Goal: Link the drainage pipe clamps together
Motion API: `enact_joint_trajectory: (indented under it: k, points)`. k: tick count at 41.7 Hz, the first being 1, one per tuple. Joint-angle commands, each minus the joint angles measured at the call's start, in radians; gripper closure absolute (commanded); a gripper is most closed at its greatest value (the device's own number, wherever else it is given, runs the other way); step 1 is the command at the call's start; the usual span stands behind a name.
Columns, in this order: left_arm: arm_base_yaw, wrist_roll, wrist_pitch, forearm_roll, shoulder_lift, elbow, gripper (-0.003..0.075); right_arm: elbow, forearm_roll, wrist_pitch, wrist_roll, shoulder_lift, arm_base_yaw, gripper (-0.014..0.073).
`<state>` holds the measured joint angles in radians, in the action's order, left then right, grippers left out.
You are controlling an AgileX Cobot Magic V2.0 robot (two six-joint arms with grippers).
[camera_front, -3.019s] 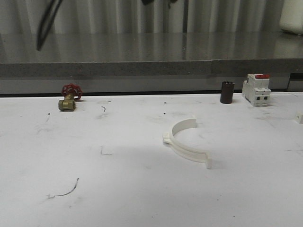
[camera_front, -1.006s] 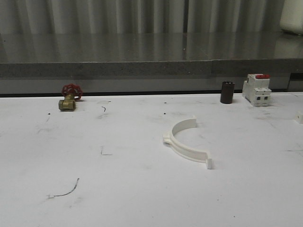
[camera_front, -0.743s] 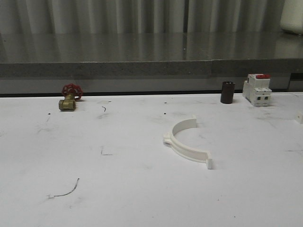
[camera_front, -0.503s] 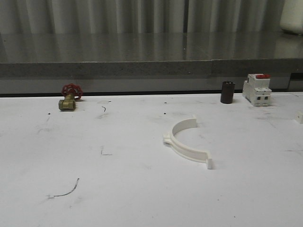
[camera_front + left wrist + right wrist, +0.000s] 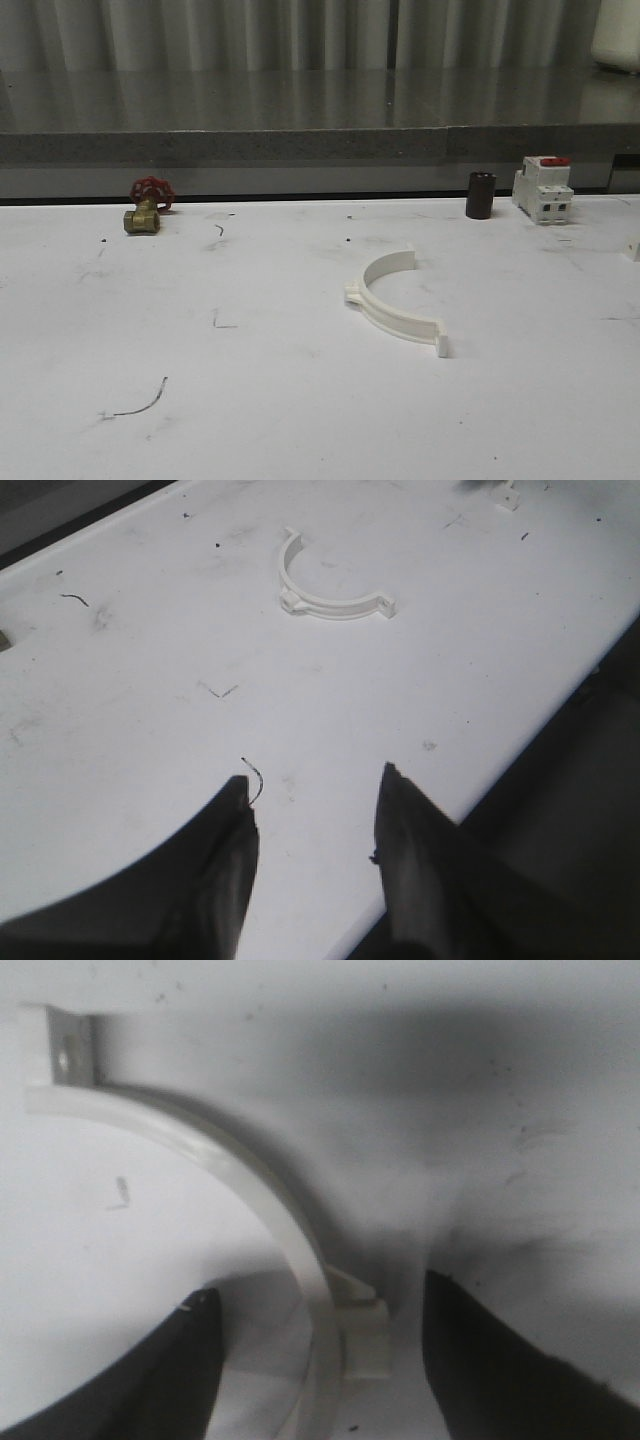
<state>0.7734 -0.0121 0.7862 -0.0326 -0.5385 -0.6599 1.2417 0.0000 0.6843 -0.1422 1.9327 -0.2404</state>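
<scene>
Straddling clamp half (image 5: 255,1185), right tool (image 5: 318,1305) spread

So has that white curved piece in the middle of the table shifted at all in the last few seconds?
No. The white half-ring lies in the same spot, nearer to the dark cylinder than to the brass valve.

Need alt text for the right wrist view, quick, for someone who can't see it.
Close above the white table, the open right gripper straddles a white semicircular pipe clamp, its dark fingers on either side of the arc, not touching. A square end tab sits at the clamp's far end.
</scene>
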Motion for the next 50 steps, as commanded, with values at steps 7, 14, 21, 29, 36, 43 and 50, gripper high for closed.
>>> enact_joint_trajectory:
  k: [7,14,21,29,36,43,50]
  points:
    - [-0.002,-0.002,-0.073,0.007,-0.002,-0.026,0.0438,0.030,0.000,-0.015,-0.012,-0.035,-0.008,0.0380]
    - [-0.002,-0.002,-0.073,0.007,-0.002,-0.026,0.0438,0.030,0.000,-0.012,-0.012,-0.038,-0.008,0.0433]
    - [-0.002,-0.002,-0.073,0.007,-0.002,-0.026,0.0438,0.030,0.000,-0.004,-0.012,-0.039,-0.008,0.0433]
    - [-0.002,-0.002,-0.073,0.007,-0.002,-0.026,0.0438,0.031,0.068,0.032,-0.012,-0.126,-0.008,0.0433]
    - [-0.002,-0.002,-0.073,0.007,-0.002,-0.026,0.0438,0.030,0.167,0.085,-0.012,-0.279,-0.007,0.0433]
    - [-0.002,-0.002,-0.073,0.007,-0.002,-0.026,0.0438,0.030,0.208,0.172,-0.012,-0.464,0.042,0.0433]
    - [-0.002,-0.002,-0.073,0.007,-0.002,-0.026,0.0438,0.030,0.210,0.271,-0.010,-0.636,0.155,0.0433]
